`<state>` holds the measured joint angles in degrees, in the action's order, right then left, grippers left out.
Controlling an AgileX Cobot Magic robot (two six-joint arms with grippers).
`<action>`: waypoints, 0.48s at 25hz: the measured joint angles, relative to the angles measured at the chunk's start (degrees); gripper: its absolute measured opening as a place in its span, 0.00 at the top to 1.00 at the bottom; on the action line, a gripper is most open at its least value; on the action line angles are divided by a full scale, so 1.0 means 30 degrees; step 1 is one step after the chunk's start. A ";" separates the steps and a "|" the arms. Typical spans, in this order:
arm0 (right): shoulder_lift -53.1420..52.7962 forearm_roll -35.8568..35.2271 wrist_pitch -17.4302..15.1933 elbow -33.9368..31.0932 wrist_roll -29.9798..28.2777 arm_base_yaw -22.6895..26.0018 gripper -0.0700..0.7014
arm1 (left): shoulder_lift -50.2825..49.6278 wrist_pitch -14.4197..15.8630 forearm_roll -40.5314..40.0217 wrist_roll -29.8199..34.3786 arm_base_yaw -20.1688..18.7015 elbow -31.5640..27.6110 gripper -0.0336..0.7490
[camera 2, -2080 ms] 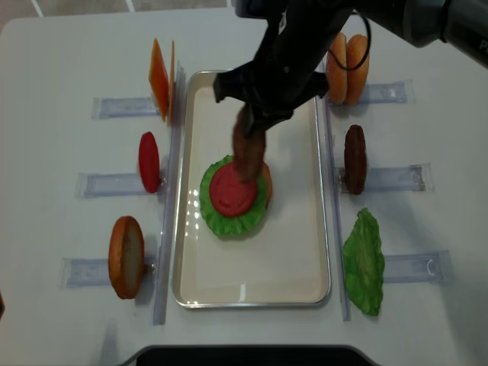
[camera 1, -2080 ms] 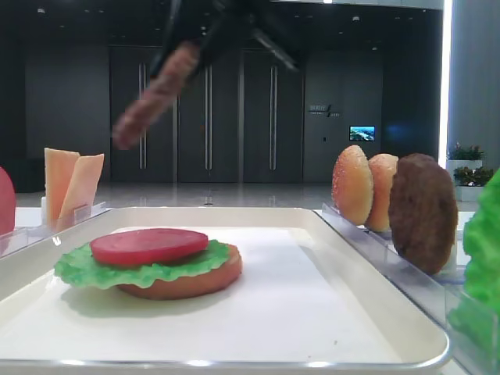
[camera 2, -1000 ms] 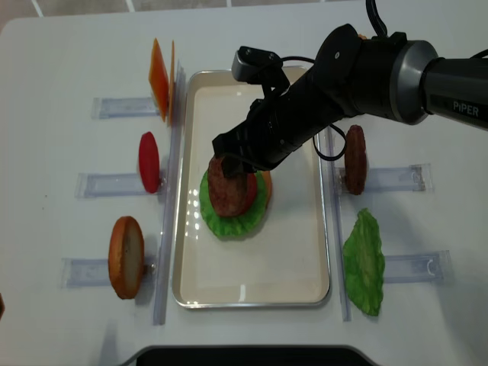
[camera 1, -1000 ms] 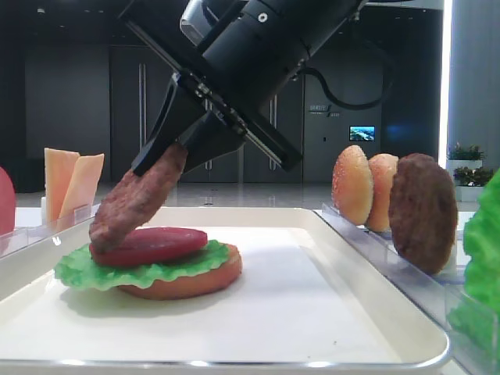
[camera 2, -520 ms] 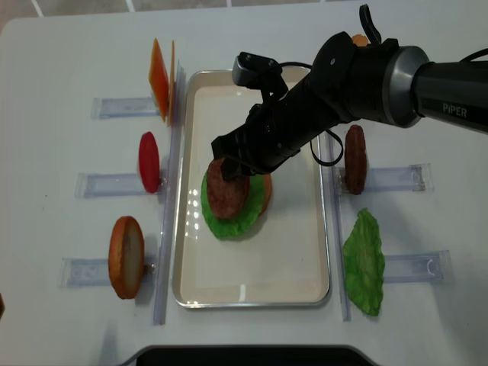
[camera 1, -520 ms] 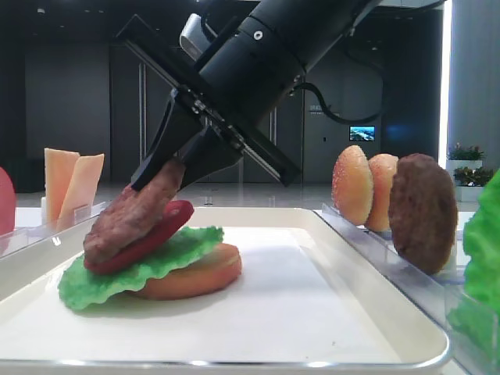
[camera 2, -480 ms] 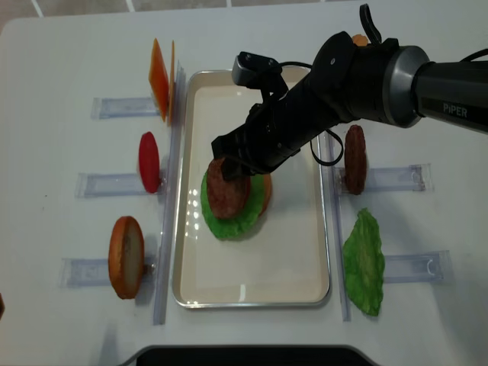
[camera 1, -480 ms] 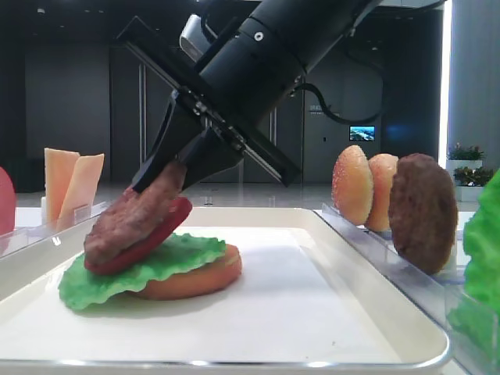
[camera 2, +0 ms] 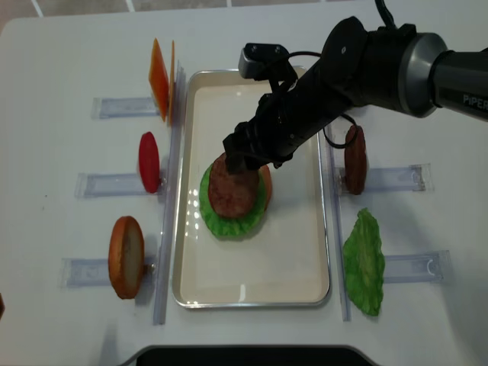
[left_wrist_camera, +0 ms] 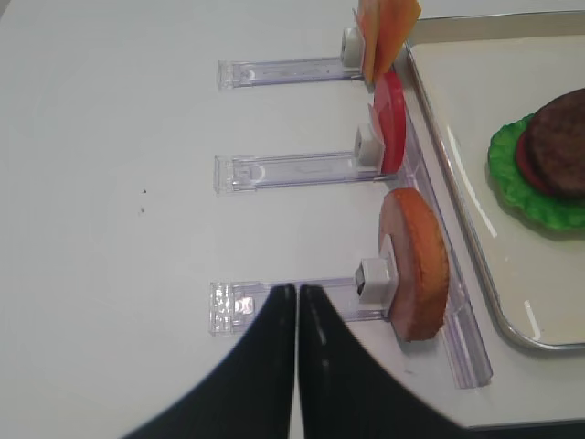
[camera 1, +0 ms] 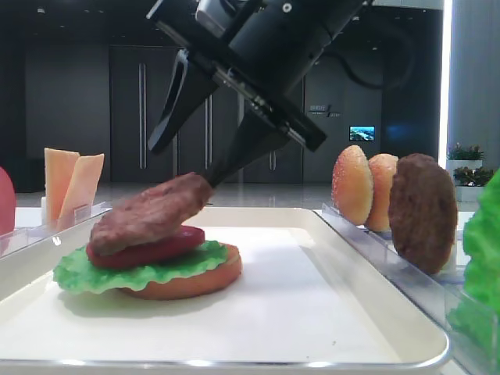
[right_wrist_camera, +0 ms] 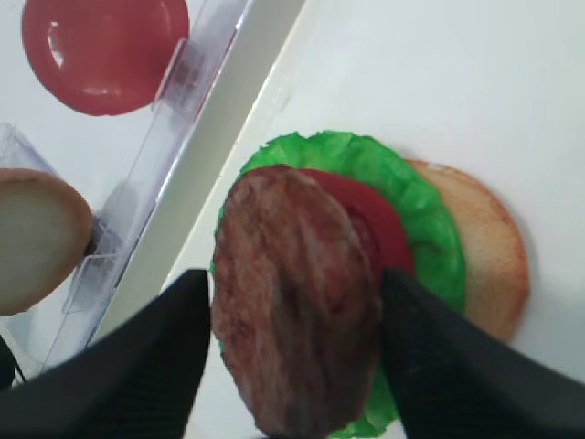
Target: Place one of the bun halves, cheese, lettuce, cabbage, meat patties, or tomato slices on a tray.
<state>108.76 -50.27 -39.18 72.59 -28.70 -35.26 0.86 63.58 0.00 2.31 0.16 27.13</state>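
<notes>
A brown meat patty [camera 2: 231, 192] lies slightly tilted on a tomato slice [camera 1: 148, 248], lettuce [camera 1: 117, 273] and a bun half [camera 1: 205, 280] inside the cream tray [camera 2: 259, 263]. My right gripper [camera 1: 180, 164] hangs just above it, open, its fingers spread to either side of the patty [right_wrist_camera: 292, 311]; one fingertip [camera 1: 206, 180] is at the patty's raised end. My left gripper [left_wrist_camera: 297, 291] is shut and empty over bare table beside a clear rack.
Left racks hold cheese [camera 2: 160, 78], a tomato slice [camera 2: 149, 162] and a bun half [camera 2: 126, 257]. Right racks hold a patty [camera 2: 354, 158], lettuce [camera 2: 364, 263] and two bun halves [camera 1: 353, 185]. The tray's near end is bare.
My right gripper has opened and let go of the patty, which now rests on the tomato. The stack, tipped by the push, has settled back, with the patty still tilted.
</notes>
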 joint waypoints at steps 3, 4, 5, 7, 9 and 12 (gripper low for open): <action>-0.0636 0.1056 -0.0265 0.0542 0.0848 0.0101 0.38 | 0.0000 0.0000 0.0000 0.0000 0.0000 0.0000 0.97; -0.0813 0.1408 -0.0450 0.0828 0.1112 0.0122 0.38 | 0.0000 0.0000 0.0000 0.0000 0.0000 0.0000 0.97; -0.0946 0.1778 -0.0666 0.1111 0.1507 0.0122 0.38 | 0.0000 0.0000 0.0000 0.0000 0.0000 0.0000 0.97; -0.1150 0.2429 -0.1211 0.1918 0.2335 0.0122 0.38 | 0.0000 0.0000 0.0000 0.0000 0.0000 0.0000 0.97; -0.1257 0.3115 -0.1948 0.2780 0.3138 0.0122 0.38 | 0.0000 0.0000 0.0000 0.0000 0.0000 0.0000 0.97; -0.1345 0.5253 -0.2762 0.3631 0.5395 0.0122 0.38 | 0.0000 0.0000 0.0000 0.0000 0.0000 0.0000 0.97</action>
<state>104.73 -34.51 -47.47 83.49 -12.52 -34.89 0.86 63.58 0.00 2.31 0.16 27.13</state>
